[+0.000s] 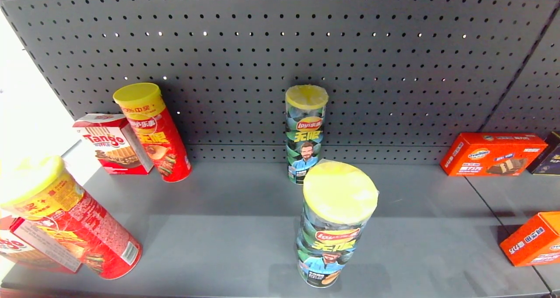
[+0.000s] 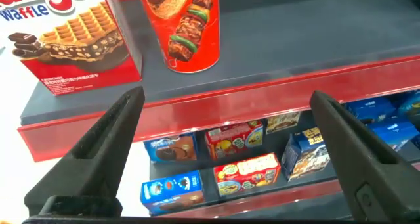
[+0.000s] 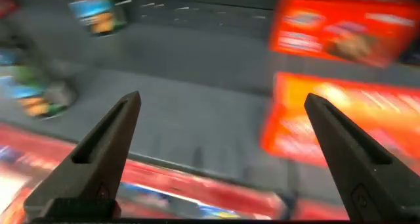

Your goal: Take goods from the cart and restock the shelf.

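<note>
Since both wrists face the shelf (image 1: 227, 228) with nothing in their fingers, I log this as the gap between a placement and the next pick. Head view: two green cans stand upright in one file at mid-shelf, the rear green can (image 1: 305, 134) against the back panel and the front green can (image 1: 334, 228) near the front edge, long axes vertical, bare surface on both sides. A rear red can (image 1: 153, 131) leans beside a waffle box (image 1: 113, 144) at the back left. A front red can (image 1: 74, 219) stands tilted at the front-left corner. Orange boxes (image 1: 492, 153) lie along the right side. Left wrist view: the left gripper (image 2: 226, 92) is spread wide and empty, just off the front edge near the left corner, with a red can and a waffle carton above it on the surface and small packets (image 2: 243, 158) on the tier below. Right wrist view: the right gripper (image 3: 222, 98) is likewise spread and empty, off the front edge toward the right, with the near orange box (image 3: 341, 122) closest to it; this view is smeared. Judgement: neither arm has goods, and the right arm is on the move. The right arm lies nearer the bare surface between the green file and the orange boxes.
</note>
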